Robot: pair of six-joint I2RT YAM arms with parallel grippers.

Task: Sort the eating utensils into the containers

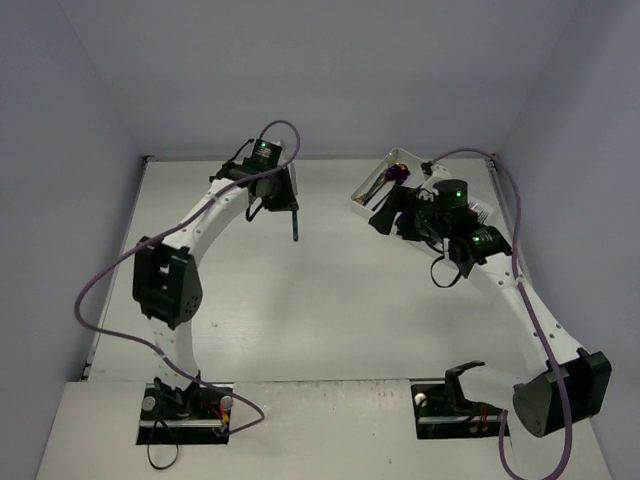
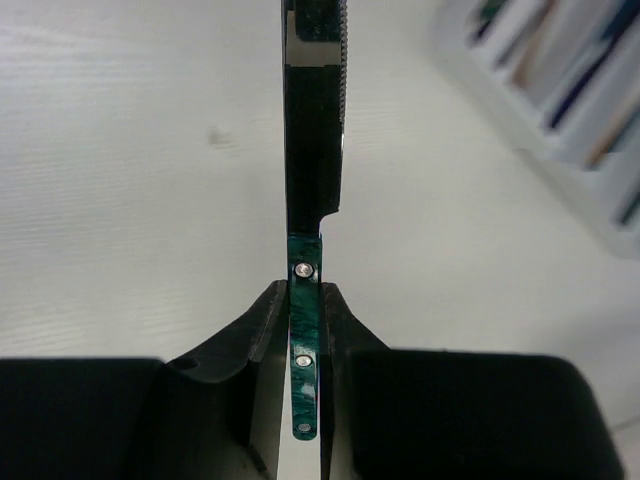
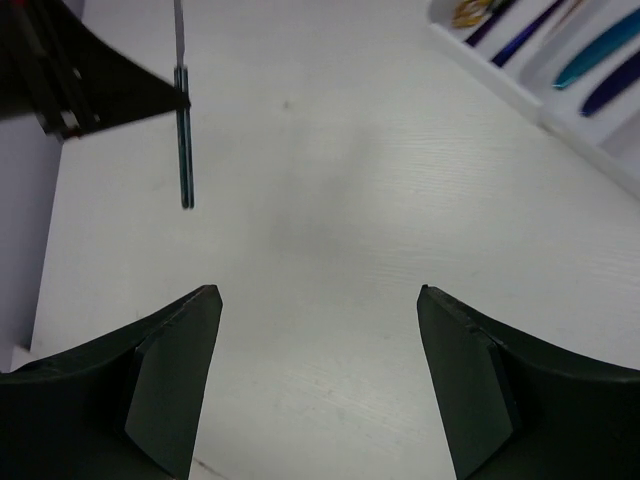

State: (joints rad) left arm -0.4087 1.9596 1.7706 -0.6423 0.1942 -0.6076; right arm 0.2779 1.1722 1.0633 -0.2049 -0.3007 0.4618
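Note:
My left gripper [image 1: 284,196] is shut on a knife [image 1: 296,228] at the far middle of the table. In the left wrist view its fingers [image 2: 268,318] clamp the knife's teal marbled, riveted handle [image 2: 304,330], and the dark serrated blade [image 2: 315,110] points away over the table. The white tray [image 1: 365,192] of containers lies at the far right, with purple and gold utensils [image 1: 398,172] in it. My right gripper [image 1: 384,216] hovers just beside the tray's near-left side. It stands open [image 3: 320,335] over bare table, with nothing between its fingers.
The right wrist view shows the left gripper with the hanging knife [image 3: 184,140] at upper left. At upper right are the tray's compartments [image 3: 560,112], holding teal [image 3: 600,48], blue [image 3: 528,36] and gold [image 3: 468,12] utensils. Grey walls enclose the table on three sides.

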